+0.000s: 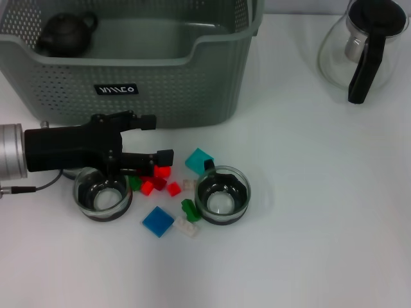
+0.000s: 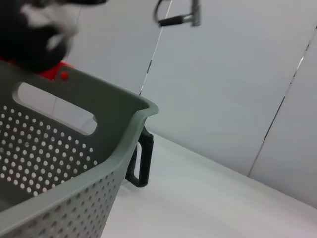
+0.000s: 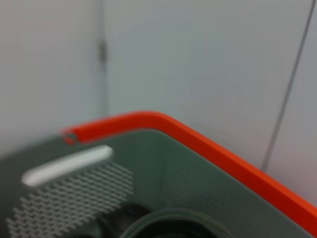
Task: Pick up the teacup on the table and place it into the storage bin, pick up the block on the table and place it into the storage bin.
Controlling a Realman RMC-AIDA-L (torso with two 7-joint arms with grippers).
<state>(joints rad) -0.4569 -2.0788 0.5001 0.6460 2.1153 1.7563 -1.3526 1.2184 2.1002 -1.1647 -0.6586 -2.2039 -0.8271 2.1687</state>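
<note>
Two glass teacups stand on the white table, one on the left (image 1: 103, 196) and one on the right (image 1: 222, 196). Between them lie loose blocks: red ones (image 1: 162, 172), a blue one (image 1: 158, 221), a teal one (image 1: 199, 160), two green ones (image 1: 190, 209) and a white one (image 1: 186, 226). The grey-green storage bin (image 1: 180, 96) stands behind them. My left gripper (image 1: 151, 138) reaches in from the left, between the bin's front wall and the left teacup. It is open and holds nothing. Its lower finger (image 1: 160, 156) hangs over the red blocks. My right gripper is out of the head view.
A dark teapot (image 1: 66, 33) sits in the bin's back left corner. A glass pot with a black handle (image 1: 366, 45) stands at the back right. The left wrist view shows the bin's perforated wall (image 2: 59, 163). The right wrist view shows a grey perforated wall with an orange rim (image 3: 208, 144).
</note>
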